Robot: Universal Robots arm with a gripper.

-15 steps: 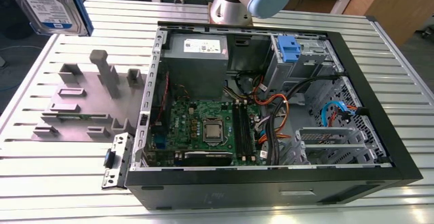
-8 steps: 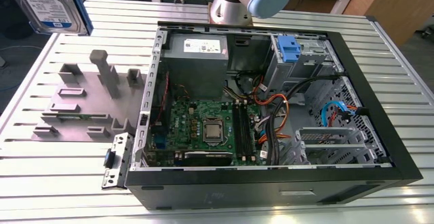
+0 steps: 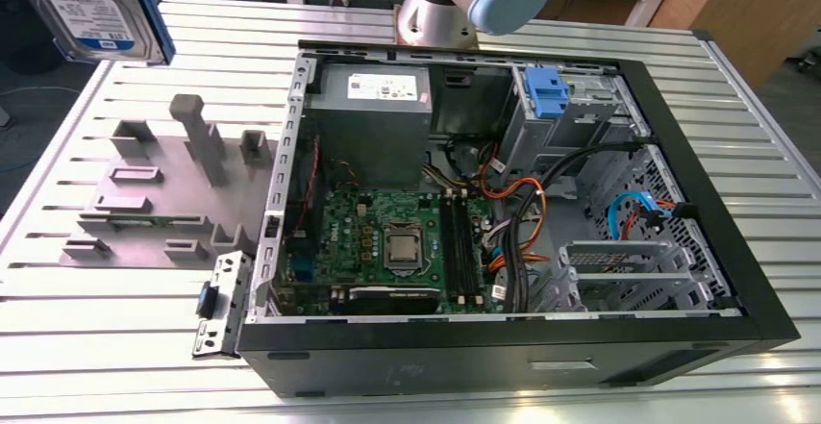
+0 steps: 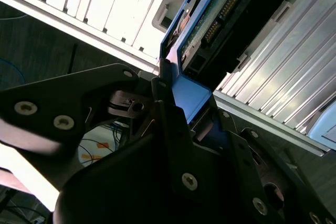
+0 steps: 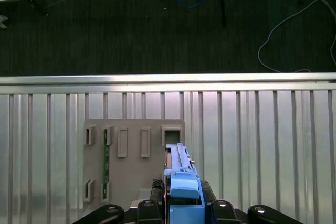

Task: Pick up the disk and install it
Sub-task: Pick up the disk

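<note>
The black pincer (image 4: 186,106) is closed on the flat silver-grey disk (image 3: 92,6) at its blue plastic rail; I judge it stiff, rather heavy and fragile

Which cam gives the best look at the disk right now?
Exterior view: the disk shows its broad white-and-blue label face, held up at the exterior view's left, though the frame edge crops it. The second wrist view shows its circuit-board underside and blue rail close up; the first wrist view shows it edge-on.

Open computer case (image 3: 513,352) on slatted table (image 3: 103,323); grey fixture (image 3: 141,222) beside.
</note>
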